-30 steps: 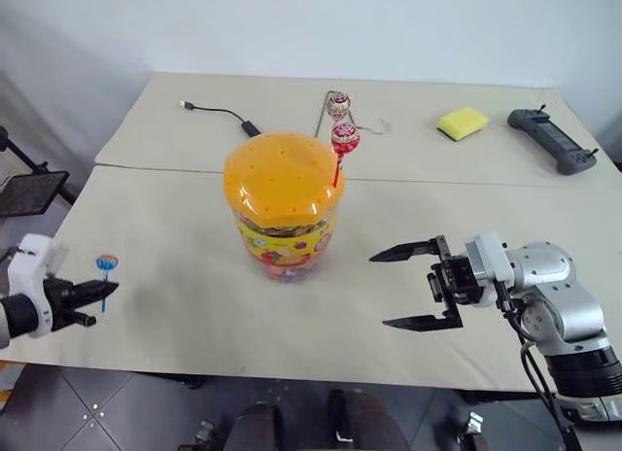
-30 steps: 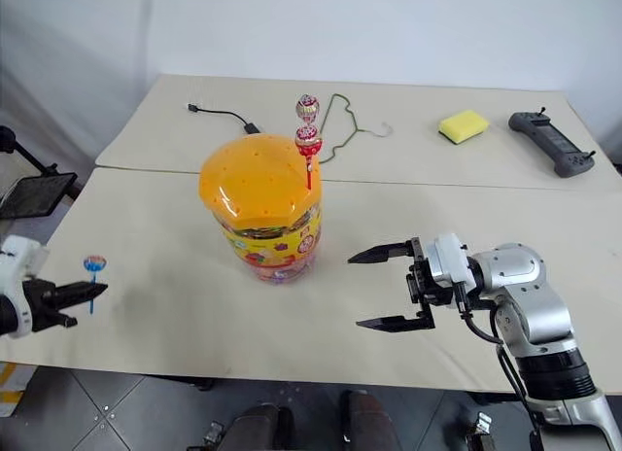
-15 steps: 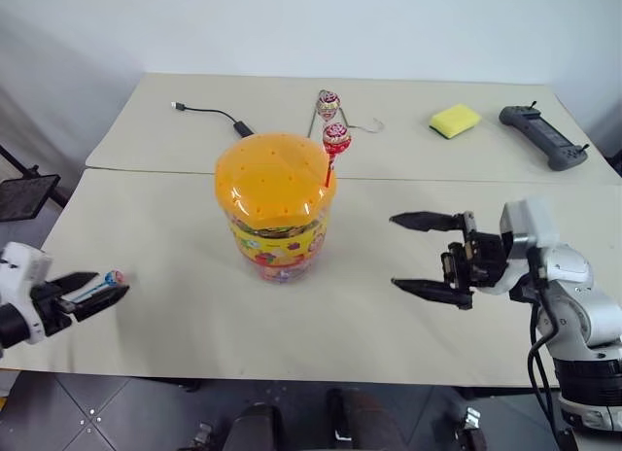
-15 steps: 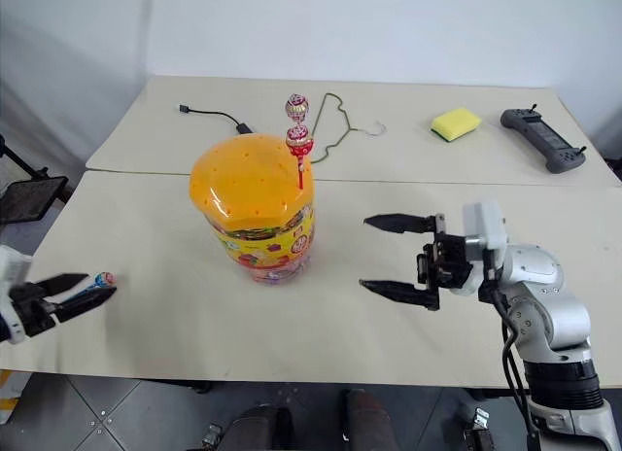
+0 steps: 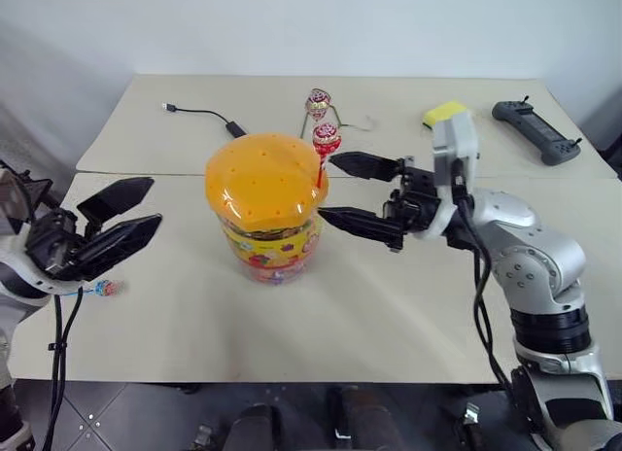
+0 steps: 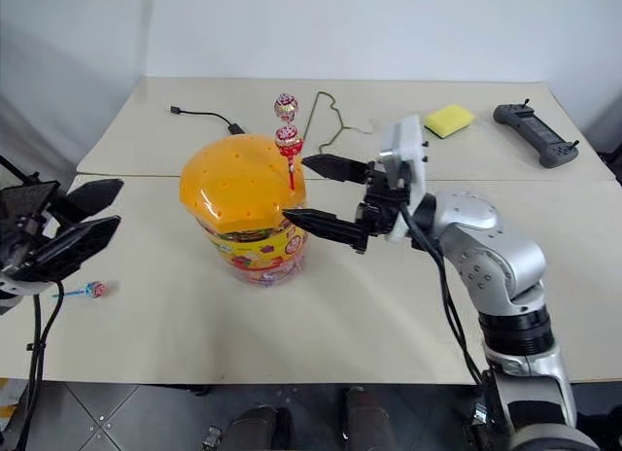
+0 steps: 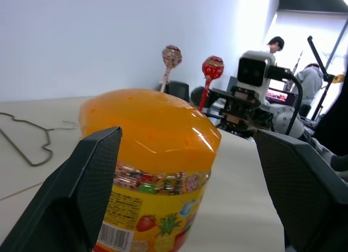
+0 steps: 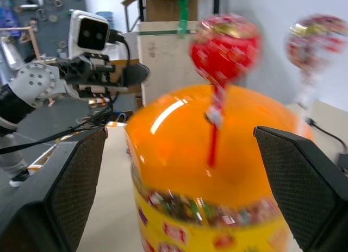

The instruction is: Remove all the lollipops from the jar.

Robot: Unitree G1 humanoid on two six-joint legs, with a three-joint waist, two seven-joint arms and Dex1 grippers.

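Our right gripper, spread wide, flanks the red-stick lollipop on the jar to pluck it; our left gripper hangs empty, released.

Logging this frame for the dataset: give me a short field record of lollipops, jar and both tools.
jar: upright on table, orange lid on
lollipops in lid: two, red-stick and pale-stick
lollipop out: blue-stick, lying on table
left tool: open, empty, above the loose lollipop
right tool: open, empty, beside lid near red-stick lollipop
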